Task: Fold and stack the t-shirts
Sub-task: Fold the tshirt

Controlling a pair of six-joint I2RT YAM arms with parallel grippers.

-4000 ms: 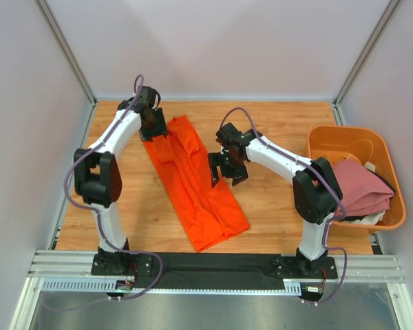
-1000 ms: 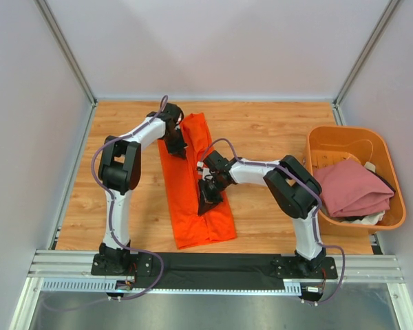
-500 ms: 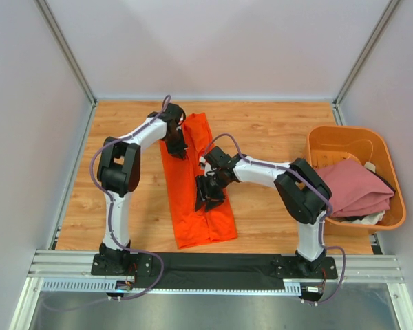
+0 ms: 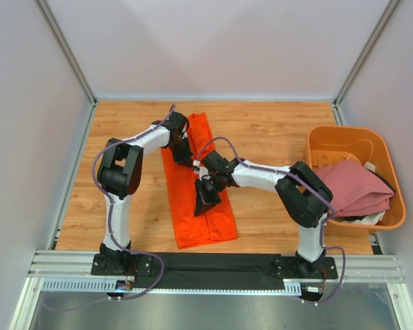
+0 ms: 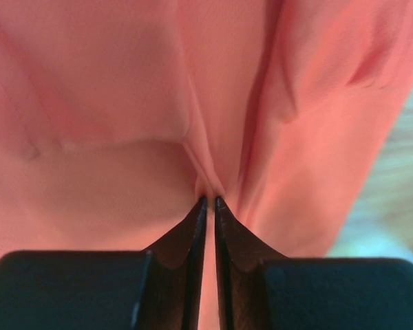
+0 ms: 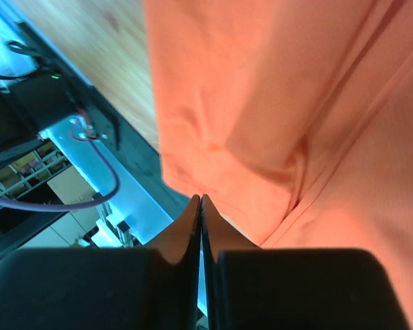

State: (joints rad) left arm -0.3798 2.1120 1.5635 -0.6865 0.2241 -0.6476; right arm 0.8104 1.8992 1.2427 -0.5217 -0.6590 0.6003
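A bright orange t-shirt [image 4: 193, 223] lies folded into a long narrow strip on the wooden table. My left gripper [image 4: 188, 159] is over its far half. In the left wrist view this gripper [image 5: 210, 199] is shut on a small pucker of the orange t-shirt [image 5: 124, 89]. My right gripper [image 4: 204, 203] is over the strip's middle. In the right wrist view it [image 6: 201, 198] is shut, its tips at the near edge of the orange t-shirt [image 6: 261, 103], with no cloth visible between them. A dusty pink t-shirt [image 4: 354, 187] lies bunched in the tub.
The rigid orange plastic tub [image 4: 344, 137] stands at the table's right edge, holding the pink shirt and some other items. The black and metal base rail [image 4: 213, 265] runs along the near edge. Grey walls enclose the table on three sides.
My right gripper opened and shut again over the middle of the strip. My left gripper shifted slightly right and nearer with its pinch of cloth, narrowing the far end.
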